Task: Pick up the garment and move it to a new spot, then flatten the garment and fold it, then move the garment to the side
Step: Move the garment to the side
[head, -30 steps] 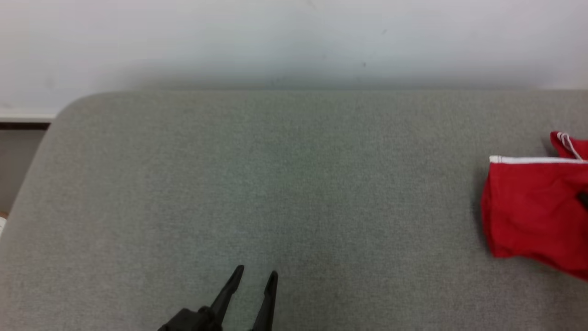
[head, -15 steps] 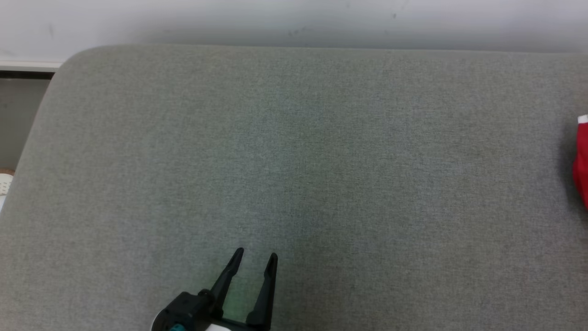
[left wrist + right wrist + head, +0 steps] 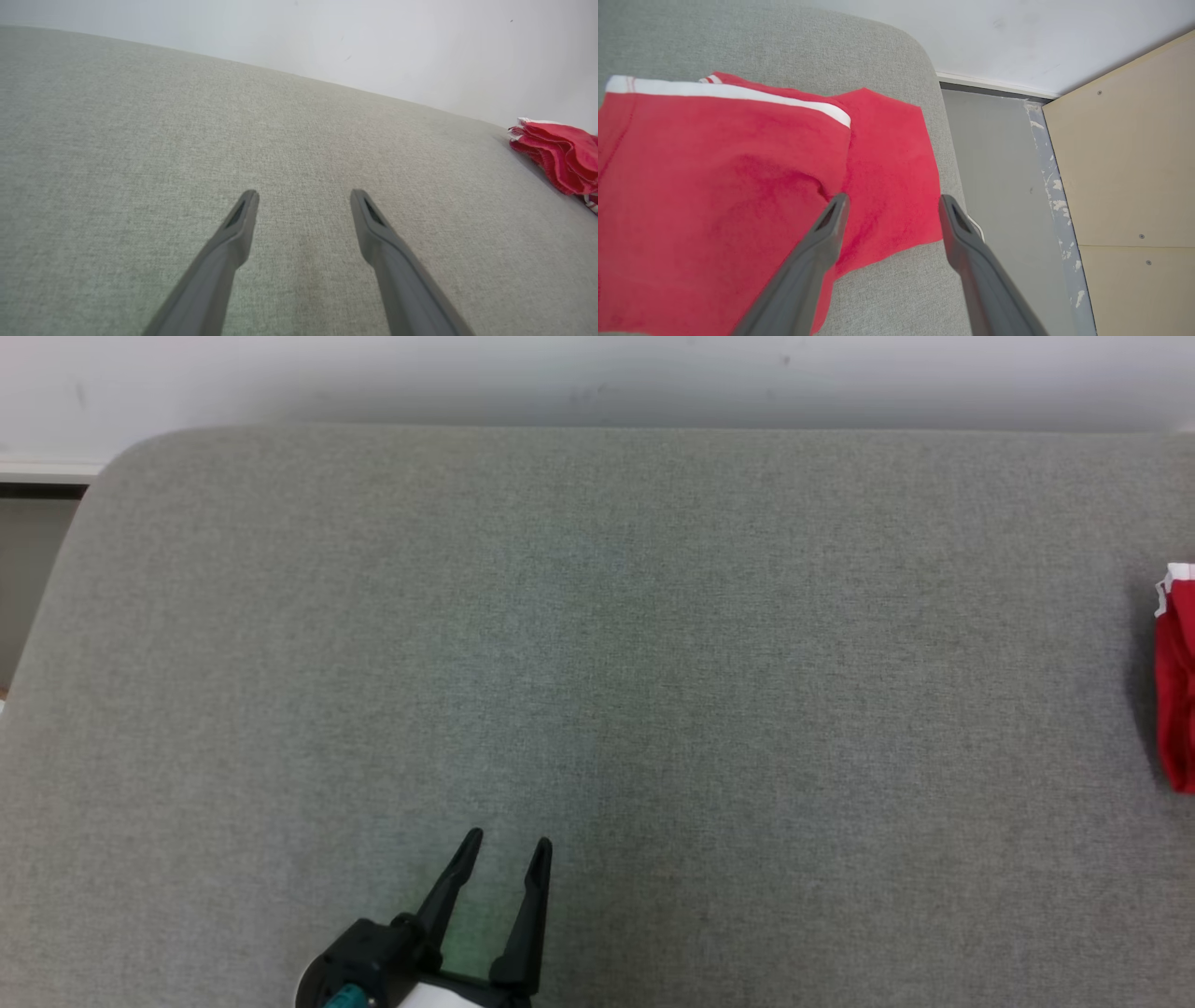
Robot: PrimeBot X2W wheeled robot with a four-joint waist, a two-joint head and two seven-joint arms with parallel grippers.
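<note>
The garment (image 3: 1178, 681) runs off the head view's right side, leaving a red sliver with white trim by the table's (image 3: 597, 616) right edge. In the right wrist view it is cut off left and below, partly behind the fingers (image 3: 817, 252) of the right gripper (image 3: 892, 201).

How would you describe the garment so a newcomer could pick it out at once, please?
Start at the wide grey upholstered surface against the white wall. At its right end, near the rounded corner, lies the folded garment. It is bright red with a white band along one edge, against plain grey fabric.
</note>
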